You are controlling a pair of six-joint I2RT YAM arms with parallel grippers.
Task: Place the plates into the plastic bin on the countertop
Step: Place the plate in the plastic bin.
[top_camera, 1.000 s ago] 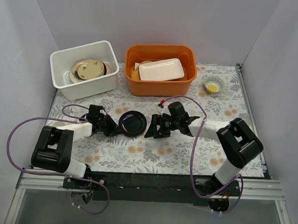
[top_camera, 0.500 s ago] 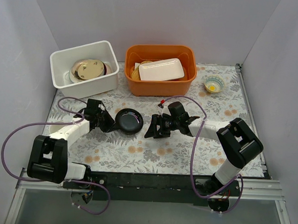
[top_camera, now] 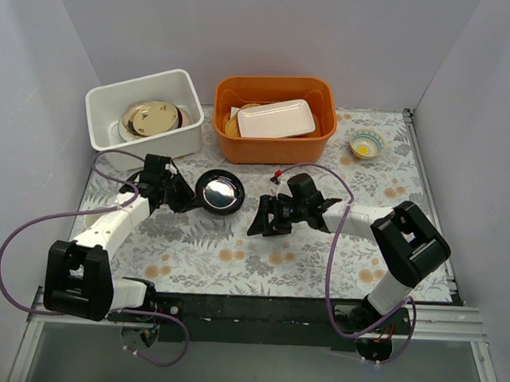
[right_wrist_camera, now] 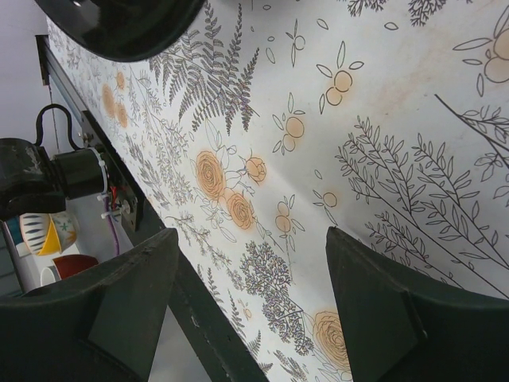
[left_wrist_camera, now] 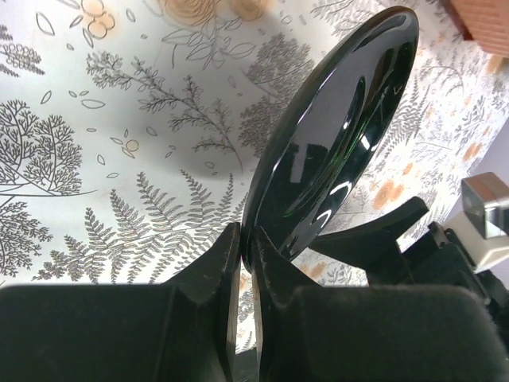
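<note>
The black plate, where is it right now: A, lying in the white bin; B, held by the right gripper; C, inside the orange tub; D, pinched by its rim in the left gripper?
D: the left gripper is shut on the rim of the black plate; the right gripper is open and empty.

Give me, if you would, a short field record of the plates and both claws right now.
left claw: shut on dark plate, gripping its rim
dark plate: tilted, over countertop
right claw: open, empty, low over countertop
plastic bin: several plates inside
orange tub: white dish inside
small bowl: on countertop, far right
</note>
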